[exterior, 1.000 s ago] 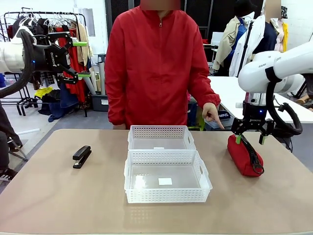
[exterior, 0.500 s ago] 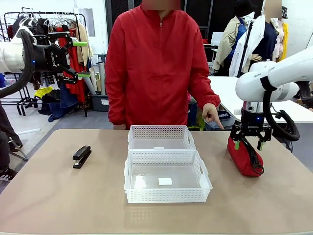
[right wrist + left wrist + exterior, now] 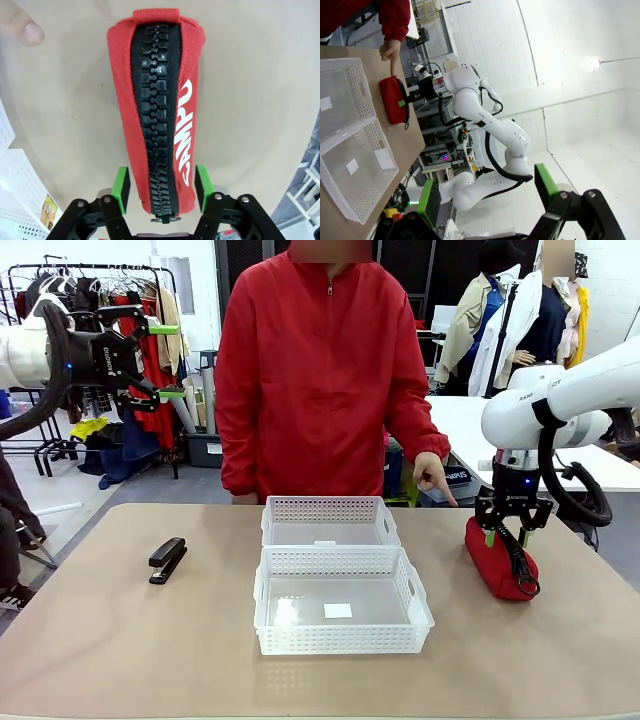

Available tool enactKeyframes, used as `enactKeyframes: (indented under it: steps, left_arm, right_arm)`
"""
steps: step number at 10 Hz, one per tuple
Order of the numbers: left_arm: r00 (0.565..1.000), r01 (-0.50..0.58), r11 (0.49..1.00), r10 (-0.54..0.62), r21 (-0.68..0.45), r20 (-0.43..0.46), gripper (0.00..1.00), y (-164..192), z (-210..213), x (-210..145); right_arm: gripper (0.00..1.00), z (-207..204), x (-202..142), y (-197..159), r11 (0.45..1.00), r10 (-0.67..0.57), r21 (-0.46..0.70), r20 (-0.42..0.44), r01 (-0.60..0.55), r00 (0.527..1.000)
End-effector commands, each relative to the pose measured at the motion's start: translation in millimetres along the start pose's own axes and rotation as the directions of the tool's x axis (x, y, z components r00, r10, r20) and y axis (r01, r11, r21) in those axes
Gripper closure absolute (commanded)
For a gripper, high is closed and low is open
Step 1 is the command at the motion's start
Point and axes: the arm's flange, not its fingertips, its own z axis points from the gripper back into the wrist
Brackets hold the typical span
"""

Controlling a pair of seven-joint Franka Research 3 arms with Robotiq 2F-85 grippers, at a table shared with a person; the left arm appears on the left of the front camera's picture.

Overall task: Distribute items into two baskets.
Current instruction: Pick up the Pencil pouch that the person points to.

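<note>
Front view: the red zippered pouch (image 3: pixel 498 560) lies on the bench (image 3: pixel 120 640) at right, its long axis slanting from upper left to lower right. The right gripper (image 3: pixel 506 537) straddles its upper end beside a person's pointing hand (image 3: pixel 432 472). The black stapler (image 3: pixel 167 559) lies at left, and the smaller basket (image 3: pixel 330 510) sits above the larger basket (image 3: pixel 340 640). The left gripper (image 3: pixel 168 361) hangs released at upper left.

Left wrist view: the left gripper's fingers are spread on nothing.

Right wrist view: the pouch runs top to bottom with its zipper up. Green pads (image 3: pixel 121 187) flank its lower end, and I cannot tell whether they press.
</note>
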Motion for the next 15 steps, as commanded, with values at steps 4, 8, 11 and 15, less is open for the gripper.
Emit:
enactKeyframes:
  steps: [4, 8, 11, 15]
  left_arm:
    - [1.0, 0.003, 1.0, -0.003, 0.0, 0.0, 0.0, -1, 0, 0]
    - [1.0, 0.003, 1.0, -0.003, 0.0, 0.0, 0.0, -1, 0, 0]
    - [1.0, 0.003, 1.0, -0.003, 0.0, 0.0, 0.0, -1, 0, 0]
    - [1.0, 0.003, 1.0, -0.003, 0.0, 0.0, 0.0, -1, 0, 0]
  right_arm:
    - [1.0, -2, -6, -2, 0.999, 0.04, -0.01, 0.021, -0.04, 0.999]
    - [1.0, 18, -12, -1, 1.0, 0.031, -0.004, 0.033, -0.031, 0.999]
    - [1.0, 62, -18, 2, 1.0, 0.017, 0.006, 0.039, -0.018, 0.999]
    - [1.0, 149, -25, 3, 0.999, 0.03, 0.041, 0.05, -0.032, 0.998]
